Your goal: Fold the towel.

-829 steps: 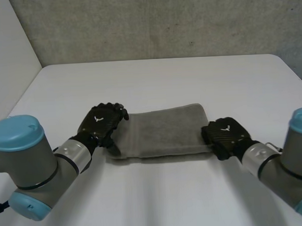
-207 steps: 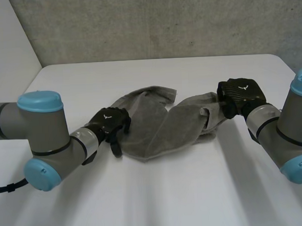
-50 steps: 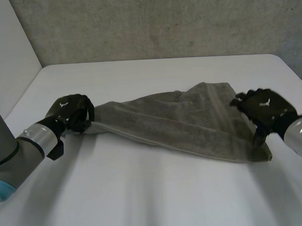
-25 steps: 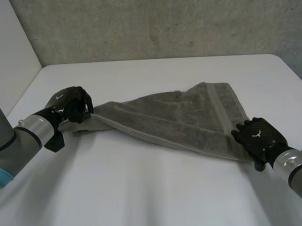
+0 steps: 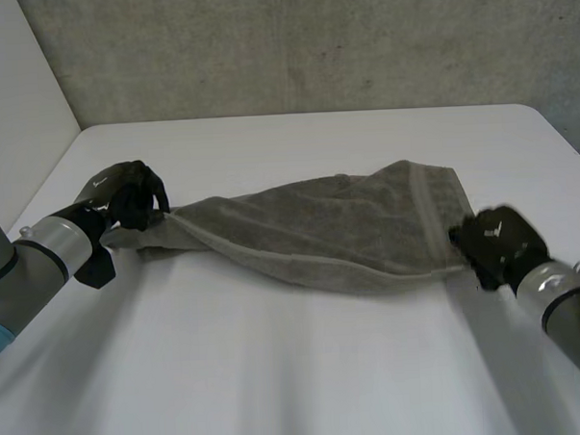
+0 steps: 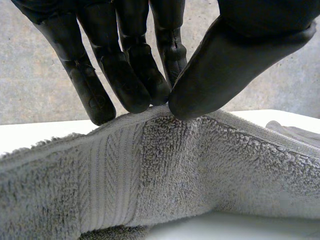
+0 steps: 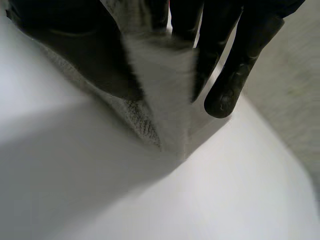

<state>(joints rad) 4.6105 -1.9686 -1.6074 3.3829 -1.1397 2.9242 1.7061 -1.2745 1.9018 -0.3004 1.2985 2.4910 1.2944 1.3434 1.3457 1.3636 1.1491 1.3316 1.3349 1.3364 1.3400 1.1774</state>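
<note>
Since half a second before, the right robot hand [image 5: 493,239] has moved a little farther from the table's near edge, taking its end of the towel [image 5: 319,231] with it. The left robot hand [image 5: 125,194] has shifted slightly closer to the left edge, so the cloth is drawn longer between the two.

The grey terry towel is opened out and stretched across the middle of the white table [image 5: 297,371], from near the left edge to near the right edge. It is not flat: it narrows to a bunched point at the left end and widens toward the right, where a woven band [image 5: 430,221] runs across it. A long rolled fold forms its near edge, and its middle appears to rest on the table.

The left robot hand holds the narrow left end. Its wrist view shows the thumb [image 6: 235,60] pressed against the fingers [image 6: 125,75] with the towel's hem pinched between them, just beside a woven band.

The right robot hand holds the wide right end near its near corner. In its wrist view the cloth passes up between the dark fingers [image 7: 235,75] and the rest of the robot hand, gripped there, with a corner hanging down to touch the table.

Grey arms reach in from the table's near left and near right corners. A rough grey wall [image 5: 311,43] stands behind the table's far edge.
</note>
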